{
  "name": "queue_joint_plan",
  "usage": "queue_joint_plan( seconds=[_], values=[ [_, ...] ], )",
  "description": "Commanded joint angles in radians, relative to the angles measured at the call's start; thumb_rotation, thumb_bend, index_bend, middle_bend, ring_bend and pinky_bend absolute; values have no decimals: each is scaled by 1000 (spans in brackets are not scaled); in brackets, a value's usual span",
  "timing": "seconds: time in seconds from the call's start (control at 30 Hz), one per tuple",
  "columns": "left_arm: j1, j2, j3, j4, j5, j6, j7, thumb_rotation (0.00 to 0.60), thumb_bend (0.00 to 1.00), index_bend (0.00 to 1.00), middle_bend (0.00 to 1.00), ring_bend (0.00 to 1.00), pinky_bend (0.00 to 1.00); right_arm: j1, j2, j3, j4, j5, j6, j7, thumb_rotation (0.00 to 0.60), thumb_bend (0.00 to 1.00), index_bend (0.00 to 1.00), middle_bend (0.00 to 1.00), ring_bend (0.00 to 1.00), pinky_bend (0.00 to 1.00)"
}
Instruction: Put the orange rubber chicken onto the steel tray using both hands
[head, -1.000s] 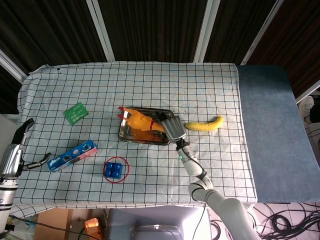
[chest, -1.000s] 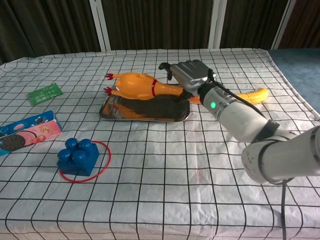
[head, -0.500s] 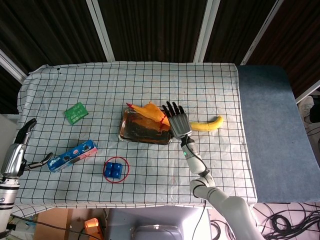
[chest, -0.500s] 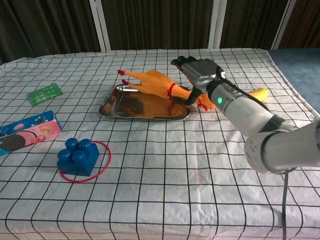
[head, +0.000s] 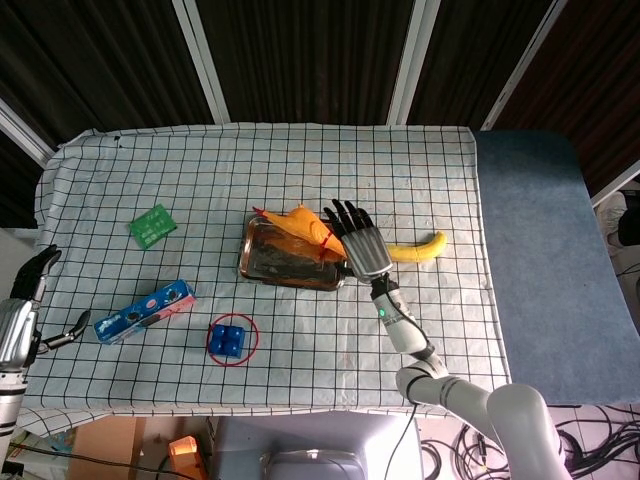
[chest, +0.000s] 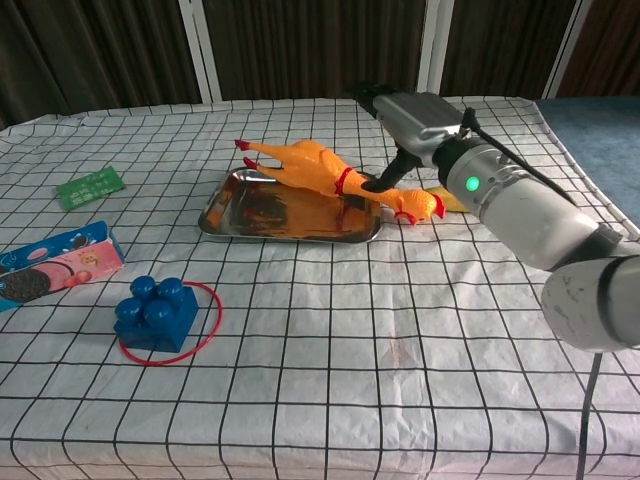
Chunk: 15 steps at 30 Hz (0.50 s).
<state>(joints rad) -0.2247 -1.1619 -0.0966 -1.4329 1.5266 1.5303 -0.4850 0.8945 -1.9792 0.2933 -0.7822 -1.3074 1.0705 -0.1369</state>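
Observation:
The orange rubber chicken (head: 299, 222) (chest: 305, 168) lies slanted over the steel tray (head: 280, 264) (chest: 270, 216). Its feet stick up over the tray's far side. Its head (chest: 419, 205) hangs past the right rim onto the cloth. My right hand (head: 361, 242) (chest: 417, 115) hovers just right of the chicken's neck with its fingers spread and nothing in it; the thumb points down close to the neck. My left hand (head: 24, 308) hangs at the table's far left edge, away from the tray, holding nothing, and shows only in the head view.
A banana (head: 418, 249) lies right of the tray, partly behind my right hand. A blue block (head: 229, 339) (chest: 155, 312) inside a red ring, a cookie box (head: 145, 310) (chest: 50, 262) and a green packet (head: 152, 224) (chest: 90, 187) sit on the left half of the checked cloth.
My right hand let go of the chicken, opened its fingers and pulled up and to the right. The chicken dropped across the tray with its head over the right rim. My left hand shifted slightly.

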Motion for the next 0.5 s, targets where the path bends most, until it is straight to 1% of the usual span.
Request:
queue_joint_plan(
  seconds=[0.03, 0.07, 0.13, 0.17, 0.23, 0.33, 0.37, 0.43, 0.5],
  values=[
    [85, 80, 59, -150, -48, 12, 334, 600, 333, 0, 0, 0, 0, -259, 359, -123, -575, -46, 220, -163, 600, 102, 0, 0, 0, 144],
    [104, 82, 66, -183, -70, 23, 415, 600, 336, 0, 0, 0, 0, -318, 444, -155, -694, -37, 262, -223, 600, 102, 0, 0, 0, 143],
    [127, 64, 74, -201, -83, 44, 502, 600, 336, 0, 0, 0, 0, -395, 561, -205, -842, -19, 313, -313, 600, 102, 0, 0, 0, 138],
    [139, 48, 83, -199, -88, 49, 536, 600, 336, 0, 0, 0, 0, -446, 630, -239, -911, -10, 355, -369, 600, 102, 0, 0, 0, 133],
    [154, 26, 96, -193, -99, 43, 578, 600, 336, 0, 0, 0, 0, -543, 718, -302, -968, -21, 455, -417, 600, 102, 0, 0, 0, 119],
    [163, 15, 103, -202, -94, 51, 659, 600, 336, 0, 0, 0, 0, -666, 772, -366, -962, -58, 576, -356, 600, 103, 0, 0, 0, 90],
    [165, 10, 103, -203, -85, 56, 668, 600, 336, 0, 0, 0, 0, -693, 780, -378, -950, -69, 602, -334, 600, 103, 0, 0, 0, 80],
    [164, 5, 108, -203, -67, 55, 673, 600, 338, 0, 0, 0, 0, -739, 789, -390, -926, -80, 642, -293, 600, 105, 0, 0, 0, 68],
    [161, 6, 116, -203, -54, 38, 667, 600, 341, 0, 0, 0, 0, -775, 794, -385, -905, -84, 670, -234, 600, 109, 0, 0, 0, 60]
  ],
)
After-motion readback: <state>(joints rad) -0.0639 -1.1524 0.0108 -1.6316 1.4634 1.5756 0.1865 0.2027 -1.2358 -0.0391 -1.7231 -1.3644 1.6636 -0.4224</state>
